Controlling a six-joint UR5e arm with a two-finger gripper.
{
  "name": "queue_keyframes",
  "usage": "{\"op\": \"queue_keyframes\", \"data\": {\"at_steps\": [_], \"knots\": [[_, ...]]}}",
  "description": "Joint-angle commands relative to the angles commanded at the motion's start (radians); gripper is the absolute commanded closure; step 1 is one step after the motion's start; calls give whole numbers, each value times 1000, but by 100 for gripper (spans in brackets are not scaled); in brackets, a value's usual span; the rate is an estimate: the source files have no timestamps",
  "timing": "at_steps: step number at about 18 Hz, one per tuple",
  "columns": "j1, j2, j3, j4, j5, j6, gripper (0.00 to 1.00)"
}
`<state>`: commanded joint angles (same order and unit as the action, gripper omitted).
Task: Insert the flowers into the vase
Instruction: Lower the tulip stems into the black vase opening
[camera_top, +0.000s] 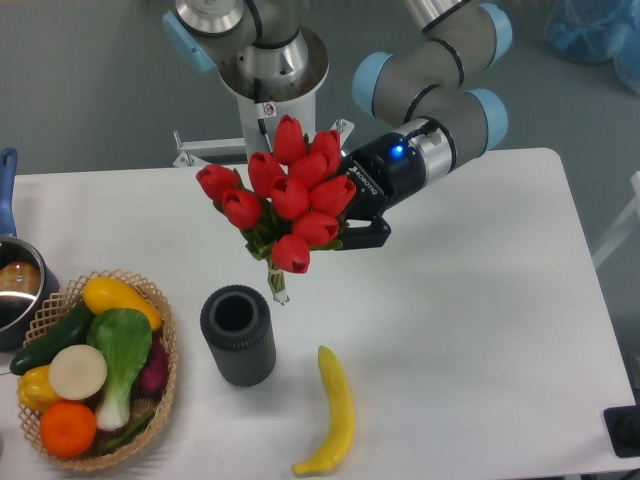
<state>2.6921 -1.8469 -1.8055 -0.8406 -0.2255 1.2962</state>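
A tight bunch of red tulip flowers (285, 195) with green leaves hangs in the air above the table, its short bound stem end pointing down at about the vase's upper right. My gripper (345, 232) is shut on the flowers from the right, its fingers partly hidden behind the buds. The vase (238, 334), a dark grey ribbed cylinder with an open round mouth, stands upright below and slightly left of the stem tip. A small gap separates stem and rim.
A woven basket (168, 375) of vegetables and fruit sits at the left front. A yellow banana (333, 412) lies right of the vase. A pot (12, 283) with a blue handle is at the left edge. The arm's base rises behind the table.
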Motion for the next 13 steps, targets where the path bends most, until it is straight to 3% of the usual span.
{"op": "queue_keyframes", "data": {"at_steps": [13], "knots": [[-61, -29, 28, -3, -8, -2, 63]]}}
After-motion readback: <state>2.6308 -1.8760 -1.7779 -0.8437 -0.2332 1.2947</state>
